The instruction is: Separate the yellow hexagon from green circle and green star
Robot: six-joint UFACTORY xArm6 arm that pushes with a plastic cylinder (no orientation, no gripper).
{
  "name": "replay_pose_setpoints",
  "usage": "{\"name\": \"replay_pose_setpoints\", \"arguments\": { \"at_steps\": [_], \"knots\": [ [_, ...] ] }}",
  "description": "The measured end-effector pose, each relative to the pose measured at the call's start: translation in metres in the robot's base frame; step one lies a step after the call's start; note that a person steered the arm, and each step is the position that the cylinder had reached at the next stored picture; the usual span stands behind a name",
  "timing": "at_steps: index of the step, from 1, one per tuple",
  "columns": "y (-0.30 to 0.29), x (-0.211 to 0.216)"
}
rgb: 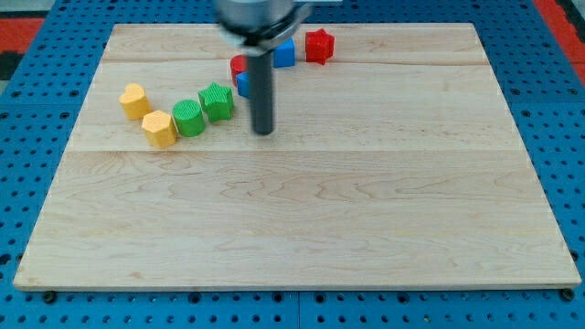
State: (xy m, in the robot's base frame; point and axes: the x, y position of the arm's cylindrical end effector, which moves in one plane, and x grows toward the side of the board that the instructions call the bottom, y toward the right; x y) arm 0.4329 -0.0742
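**Approaching the yellow-and-green chain from the wrong side**

Looking at the wooden surface (302,210), you find my tip (264,132) moving just to the right of the green star (217,100), close but apart from it. This end effector is a plain rod with nothing to spread or pinch, so it holds nothing.

The yellow hexagon (159,128) sits at the view's left, touching the green circle (188,118), which in turn touches the green star. A yellow heart-like block (134,100) lies just up and left of the hexagon.

The risk, as you should judge it, comes from that chain. Push leftward from where my tip is and the star would likely drive the circle into the hexagon, shifting all three together without parting them. The hexagon could also knock the yellow heart-like block along.

Behind the rod sit a red block (239,65) and a blue block (243,84), both partly hidden, with another blue block (285,53) and a red star-like block (319,45) further right. A careless swing toward the view's top could scatter these.
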Motion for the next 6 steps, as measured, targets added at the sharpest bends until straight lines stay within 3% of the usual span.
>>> {"name": "replay_pose_setpoints", "arguments": {
  "at_steps": [1,2,3,6],
  "knots": [
    [-0.096,0.032],
    [-0.135,0.026],
    [-0.085,-0.019],
    [0.024,-0.103]
  ]
}}
